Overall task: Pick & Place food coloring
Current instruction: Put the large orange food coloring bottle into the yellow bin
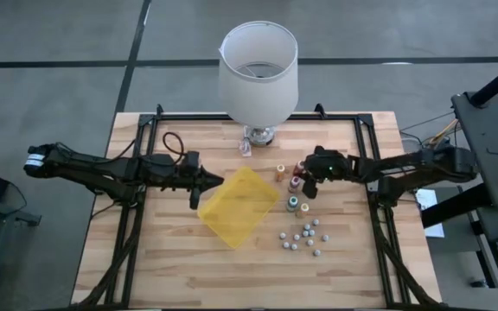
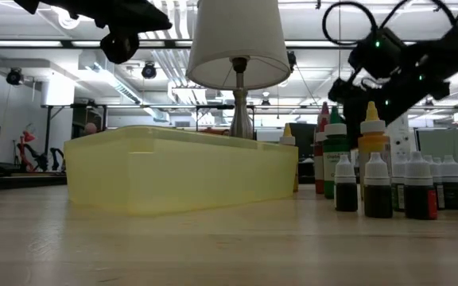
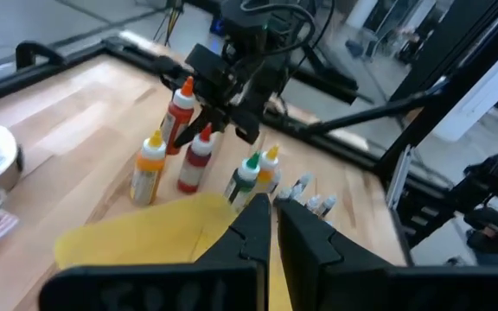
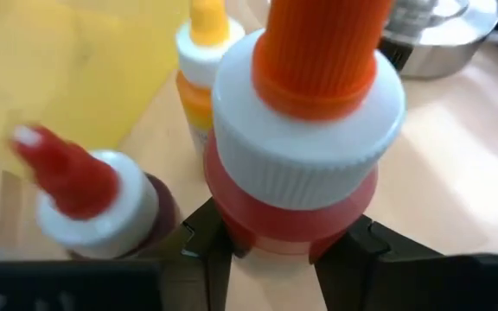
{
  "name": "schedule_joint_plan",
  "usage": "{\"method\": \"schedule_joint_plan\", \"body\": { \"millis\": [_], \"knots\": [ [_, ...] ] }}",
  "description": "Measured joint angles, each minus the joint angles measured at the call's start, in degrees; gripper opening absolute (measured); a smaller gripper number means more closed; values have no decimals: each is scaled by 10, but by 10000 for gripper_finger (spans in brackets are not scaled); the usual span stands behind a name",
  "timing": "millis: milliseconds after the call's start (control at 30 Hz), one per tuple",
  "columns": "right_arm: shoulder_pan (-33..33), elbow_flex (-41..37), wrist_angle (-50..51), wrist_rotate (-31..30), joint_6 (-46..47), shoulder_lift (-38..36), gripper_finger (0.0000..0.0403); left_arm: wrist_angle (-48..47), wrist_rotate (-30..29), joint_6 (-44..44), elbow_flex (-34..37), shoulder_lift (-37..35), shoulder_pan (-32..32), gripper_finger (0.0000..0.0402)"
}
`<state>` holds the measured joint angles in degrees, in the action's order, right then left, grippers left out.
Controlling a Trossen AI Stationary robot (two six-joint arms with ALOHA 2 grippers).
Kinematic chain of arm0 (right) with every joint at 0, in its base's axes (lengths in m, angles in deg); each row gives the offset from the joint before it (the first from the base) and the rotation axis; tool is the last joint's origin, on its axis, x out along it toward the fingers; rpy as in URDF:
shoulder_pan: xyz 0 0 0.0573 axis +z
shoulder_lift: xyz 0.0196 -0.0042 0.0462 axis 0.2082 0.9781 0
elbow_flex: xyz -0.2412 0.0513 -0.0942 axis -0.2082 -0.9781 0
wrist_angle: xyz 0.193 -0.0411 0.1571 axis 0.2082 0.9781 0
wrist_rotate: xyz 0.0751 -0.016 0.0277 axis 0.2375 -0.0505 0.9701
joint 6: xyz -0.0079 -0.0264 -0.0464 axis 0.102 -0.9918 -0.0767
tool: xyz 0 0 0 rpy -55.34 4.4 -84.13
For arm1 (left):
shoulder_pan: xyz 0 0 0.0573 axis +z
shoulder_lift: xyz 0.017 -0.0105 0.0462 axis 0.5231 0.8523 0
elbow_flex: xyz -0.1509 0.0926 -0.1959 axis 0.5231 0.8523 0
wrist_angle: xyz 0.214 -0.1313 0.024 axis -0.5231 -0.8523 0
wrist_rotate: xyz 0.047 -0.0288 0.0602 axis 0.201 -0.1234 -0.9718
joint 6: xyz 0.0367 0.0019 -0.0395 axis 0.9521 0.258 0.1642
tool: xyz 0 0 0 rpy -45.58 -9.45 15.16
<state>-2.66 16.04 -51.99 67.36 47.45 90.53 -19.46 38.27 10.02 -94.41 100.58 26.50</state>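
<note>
Right wrist view: right hand [image 4: 271, 238] pinches orange-capped bottle [image 4: 305, 130], neighbours crowding.

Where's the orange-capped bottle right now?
The orange-capped bottle stands right of the yellow tray, in the bottle cluster beside the red-capped bottle and yellow-capped bottle, between the right gripper fingers. The left gripper waits shut over the tray.

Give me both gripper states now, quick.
Left gripper: shut, holding nothing, above the yellow tray.
Right gripper: around the orange-capped red bottle; firm grip cannot be told.
</note>
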Motion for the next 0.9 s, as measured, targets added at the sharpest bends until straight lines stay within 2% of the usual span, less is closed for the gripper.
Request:
{"method": "schedule_joint_plan", "body": {
  "millis": [200, 400, 500, 633, 900],
  "knots": [
    [0, 77, 164, 9, -12, -103, 116, 41, -15, -1, -20, 0, 1, 0],
    [1, 171, 227, 67, 24, -168, 116, 72, -51, 6, -36, 5, 1, 0],
    [2, 221, 254, 77, 42, -176, 115, 69, -76, 6, -47, 15, 1, 0],
    [13, 278, 281, 88, 47, -171, 115, 68, -79, 34, -66, 35, 1, 7],
    [60, 343, 284, 95, 60, -123, 113, 67, -78, 92, -123, 87, 1, 70]
  ]
}}
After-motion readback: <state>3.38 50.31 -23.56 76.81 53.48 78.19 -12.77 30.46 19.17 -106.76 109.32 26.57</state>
